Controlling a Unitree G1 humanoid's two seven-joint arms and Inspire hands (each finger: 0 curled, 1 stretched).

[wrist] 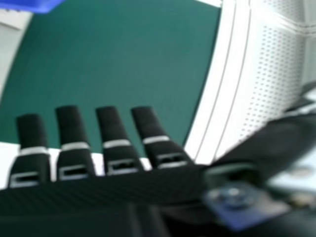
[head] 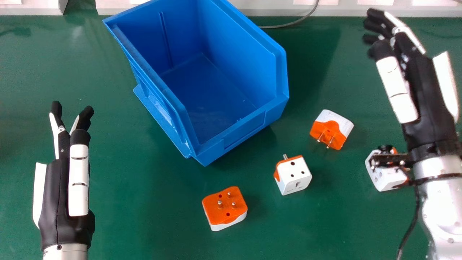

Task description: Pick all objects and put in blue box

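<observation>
- Beyond the far edge of the green worktop (head: pixel 144 234), pale panels (head: pixel 343 11) and a thin grey cable (head: pixel 281 26).
- Far in the scene and left of centre, the blue box (head: pixel 249 128), open upward, set at an angle, with no adapter visible inside.
- By the look of it, at the very start of the task: nothing boxed, four plug adapters left to pick.
- Nearest of the four, around the middle, the orange-faced adapter (head: pixel 225 209), pins up.
- Farther and to the right of it, the cube-like white adapter (head: pixel 294 177), one pin showing toward the far side.
- Farther again, right of the box, the two-pinned adapter (head: pixel 335 124), pins toward the near side.
- At the right, the partly hidden adapter (head: pixel 384 180), behind the wrist bracket (head: pixel 389 160).
- At far right, the right robot hand (head: pixel 415 76), fingers extended and slightly apart, pinching nothing; apart from the two-pinned adapter and high above the worktop.
- At left, well apart from every adapter, the left robot hand (head: pixel 57 195), straight-fingered and without a load.
- Probably best to draw the right one back toward the near side before any grasp, minding the partly hidden adapter so as not to knock it with the bracket.
</observation>
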